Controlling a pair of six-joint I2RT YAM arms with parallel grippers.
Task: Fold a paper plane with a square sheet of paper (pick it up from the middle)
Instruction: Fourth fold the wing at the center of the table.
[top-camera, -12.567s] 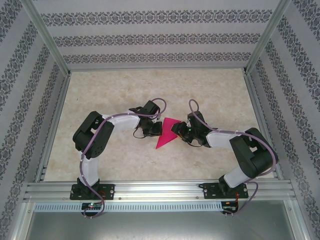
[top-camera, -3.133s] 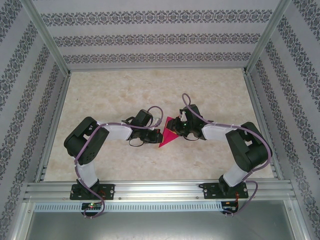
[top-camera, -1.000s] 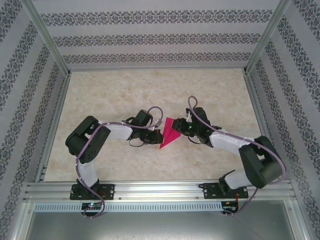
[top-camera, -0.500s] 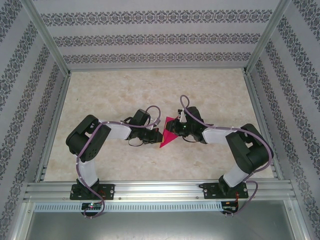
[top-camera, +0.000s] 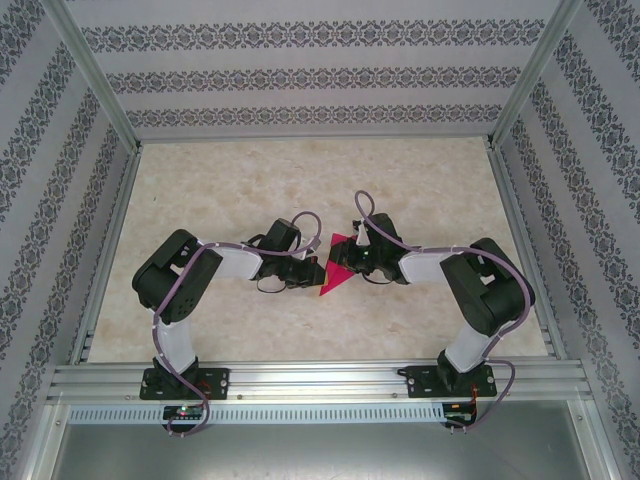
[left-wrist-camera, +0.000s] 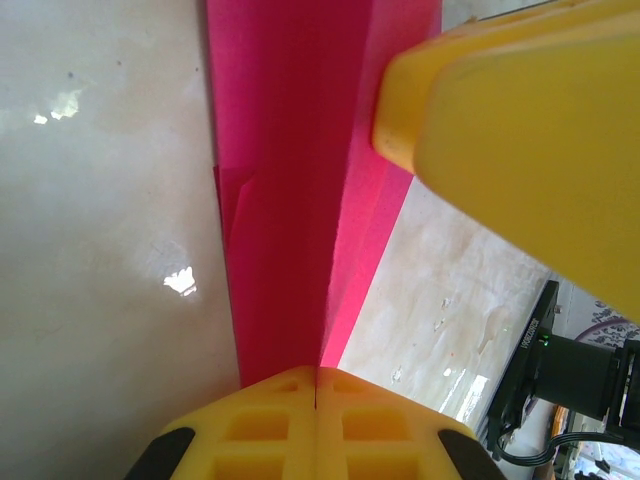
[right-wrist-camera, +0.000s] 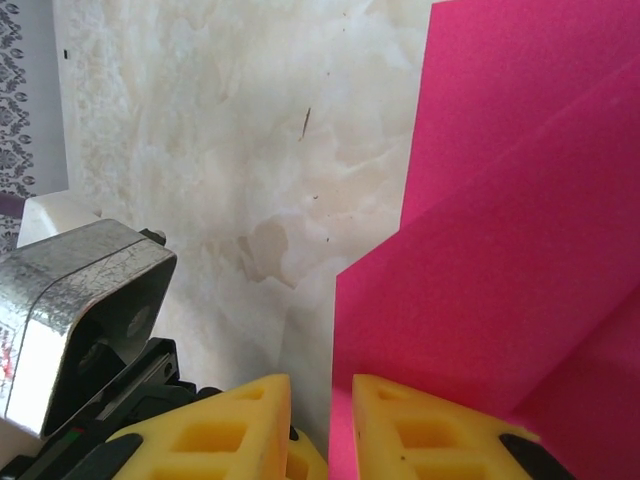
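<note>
The magenta-pink sheet of paper (top-camera: 337, 272) lies at mid-table, folded into a narrow pointed wedge between my two grippers. My left gripper (top-camera: 317, 270) is shut on its left side. In the left wrist view the yellow fingertips (left-wrist-camera: 317, 378) meet on the raised crease of the paper (left-wrist-camera: 285, 200). My right gripper (top-camera: 351, 258) sits at the paper's upper right. Its jaws (right-wrist-camera: 320, 425) stand apart with a folded edge of the paper (right-wrist-camera: 480, 270) in the gap beside the right finger. The right gripper's yellow finger (left-wrist-camera: 520, 150) looms over the paper in the left wrist view.
The marble-patterned tabletop (top-camera: 300, 180) is ringed by aluminium frame rails and patterned walls. The left arm's grey metal wrist hardware (right-wrist-camera: 85, 310) sits close beside my right fingers. Both arm elbows bulge outward toward the table's sides.
The right arm's elbow has pulled in and its gripper has shifted left onto the paper's upper right edge. The left arm and paper stay put.
</note>
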